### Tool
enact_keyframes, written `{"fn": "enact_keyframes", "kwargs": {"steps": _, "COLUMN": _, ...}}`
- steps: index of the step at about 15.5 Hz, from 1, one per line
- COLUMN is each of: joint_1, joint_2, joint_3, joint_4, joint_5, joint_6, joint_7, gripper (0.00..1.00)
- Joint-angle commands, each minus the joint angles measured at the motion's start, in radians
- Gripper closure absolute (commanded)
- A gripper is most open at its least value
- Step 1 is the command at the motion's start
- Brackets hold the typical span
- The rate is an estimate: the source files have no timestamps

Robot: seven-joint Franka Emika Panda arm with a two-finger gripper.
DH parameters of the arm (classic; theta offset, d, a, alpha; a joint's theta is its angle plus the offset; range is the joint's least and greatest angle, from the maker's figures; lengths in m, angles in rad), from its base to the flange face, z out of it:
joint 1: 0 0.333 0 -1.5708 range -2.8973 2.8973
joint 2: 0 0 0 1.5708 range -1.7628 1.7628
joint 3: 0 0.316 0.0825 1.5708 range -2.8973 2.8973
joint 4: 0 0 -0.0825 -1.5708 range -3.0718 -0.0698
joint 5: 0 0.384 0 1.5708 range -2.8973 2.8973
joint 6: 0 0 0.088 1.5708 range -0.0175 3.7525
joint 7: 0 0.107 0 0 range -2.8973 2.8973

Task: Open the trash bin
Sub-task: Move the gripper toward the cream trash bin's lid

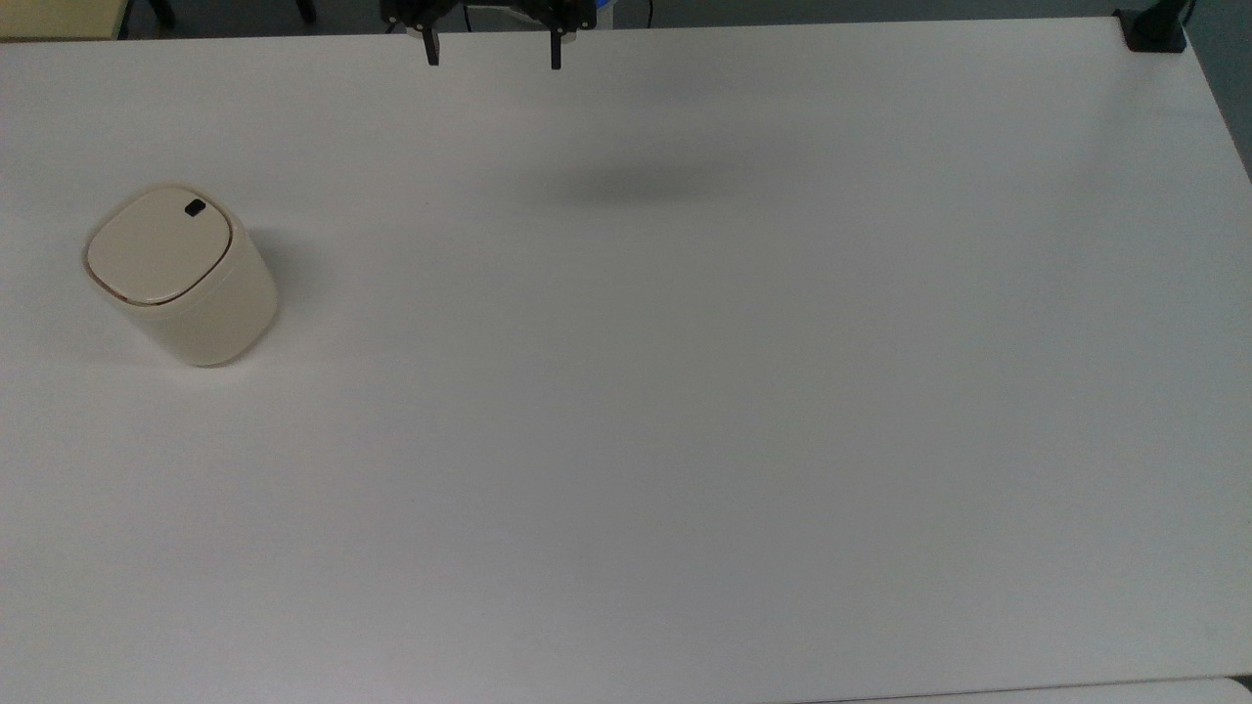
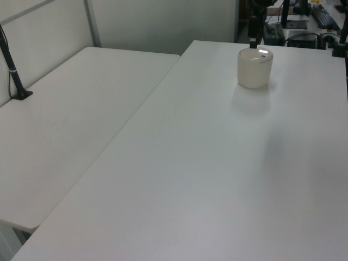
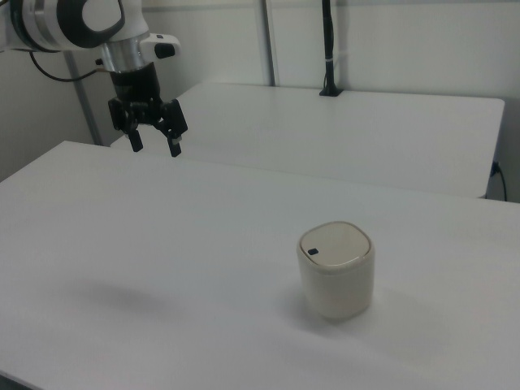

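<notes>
A large white rectangular table [image 1: 685,440] adjoins a second white table [image 2: 70,119]; a black clamped post [image 2: 13,68] stands at the second table's edge.

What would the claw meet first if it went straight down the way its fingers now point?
Probably bare table. The open claw hangs fingers-down, high above the white top, and the trash bin stands well off to the right view's right, outside that line. Exact depth is unclear.

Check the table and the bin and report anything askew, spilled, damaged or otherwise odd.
Nothing stands out. The trash bin stands upright on the white table, its lid flat and shut, with no dents or spills visible. The gripper hangs open above the table, well apart from the bin.
</notes>
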Motion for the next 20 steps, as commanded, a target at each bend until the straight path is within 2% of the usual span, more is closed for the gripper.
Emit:
{"fn": "enact_keyframes", "kwargs": {"steps": 1, "joint_1": 0.015, "joint_2": -0.031, "joint_3": -0.023, "joint_4": -0.019, "joint_5": 0.016, "joint_6": -0.016, "joint_7": -0.018, "gripper": 0.00}}
{"fn": "enact_keyframes", "kwargs": {"steps": 9, "joint_1": 0.008, "joint_2": -0.031, "joint_3": -0.026, "joint_4": -0.016, "joint_5": 0.016, "joint_6": -0.017, "joint_7": -0.029, "gripper": 0.00}}
{"fn": "enact_keyframes", "kwargs": {"steps": 10, "joint_1": 0.007, "joint_2": -0.031, "joint_3": -0.026, "joint_4": -0.018, "joint_5": 0.016, "joint_6": -0.017, "joint_7": -0.031, "gripper": 0.03}}
{"fn": "enact_keyframes", "kwargs": {"steps": 11, "joint_1": 0.008, "joint_2": -0.031, "joint_3": -0.026, "joint_4": -0.018, "joint_5": 0.016, "joint_6": -0.016, "joint_7": -0.031, "gripper": 0.15}}
{"fn": "enact_keyframes", "kwargs": {"steps": 13, "joint_1": 0.008, "joint_2": -0.031, "joint_3": -0.025, "joint_4": -0.018, "joint_5": 0.019, "joint_6": -0.014, "joint_7": -0.031, "gripper": 0.54}}
{"fn": "enact_keyframes", "kwargs": {"steps": 14, "joint_1": 0.007, "joint_2": -0.031, "joint_3": -0.026, "joint_4": -0.016, "joint_5": 0.019, "joint_6": -0.014, "joint_7": -0.032, "gripper": 0.77}}
{"fn": "enact_keyframes", "kwargs": {"steps": 15, "joint_1": 0.007, "joint_2": -0.031, "joint_3": -0.026, "joint_4": -0.018, "joint_5": 0.019, "joint_6": -0.014, "joint_7": -0.032, "gripper": 0.93}}
{"fn": "enact_keyframes", "kwargs": {"steps": 16, "joint_1": 0.007, "joint_2": -0.031, "joint_3": -0.026, "joint_4": -0.018, "joint_5": 0.019, "joint_6": -0.014, "joint_7": -0.032, "gripper": 1.00}}
{"fn": "enact_keyframes", "kwargs": {"steps": 20, "joint_1": -0.005, "joint_2": -0.028, "joint_3": -0.029, "joint_4": -0.016, "joint_5": 0.019, "joint_6": -0.009, "joint_7": -0.024, "gripper": 1.00}}
